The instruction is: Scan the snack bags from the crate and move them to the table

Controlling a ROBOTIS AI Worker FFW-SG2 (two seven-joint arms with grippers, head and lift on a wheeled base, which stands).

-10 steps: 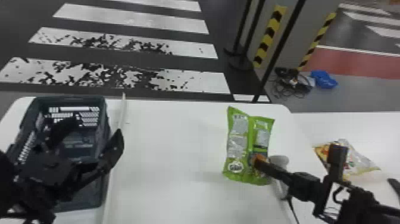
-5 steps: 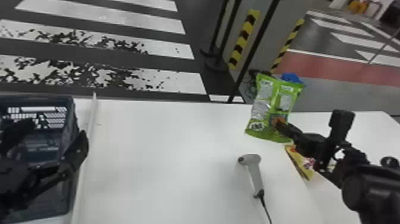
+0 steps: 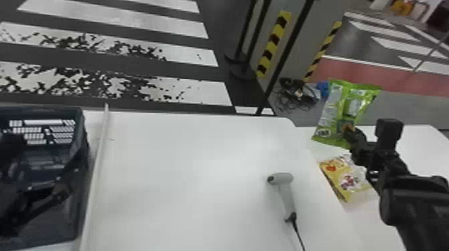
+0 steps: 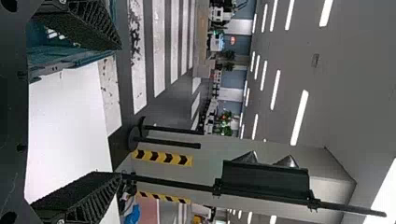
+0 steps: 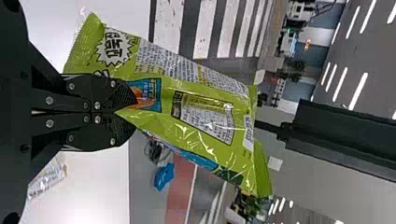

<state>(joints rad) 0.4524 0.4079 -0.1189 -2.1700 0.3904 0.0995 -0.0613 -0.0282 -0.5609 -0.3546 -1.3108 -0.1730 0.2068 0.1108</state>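
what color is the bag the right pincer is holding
The bag is mostly lime green, with white and blue panels; the right wrist view shows it best.

This is a large indoor hall resembling a street. Long white strip lights [image 4: 299,117] line its ceiling; the head view shows white crosswalk stripes [image 3: 187,55] at ten o'clock, yellow-and-black hazard strips [image 3: 274,41] at one.

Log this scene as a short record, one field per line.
right gripper: fingers closed on the green snack bag
green snack bag: held up, off the tables
left gripper: empty, fingers apart, by the crate
crate: at the robot's left
handheld scanner: lying on the middle table, cord attached
yellow snack bag: on the right-hand table, right of the scanner
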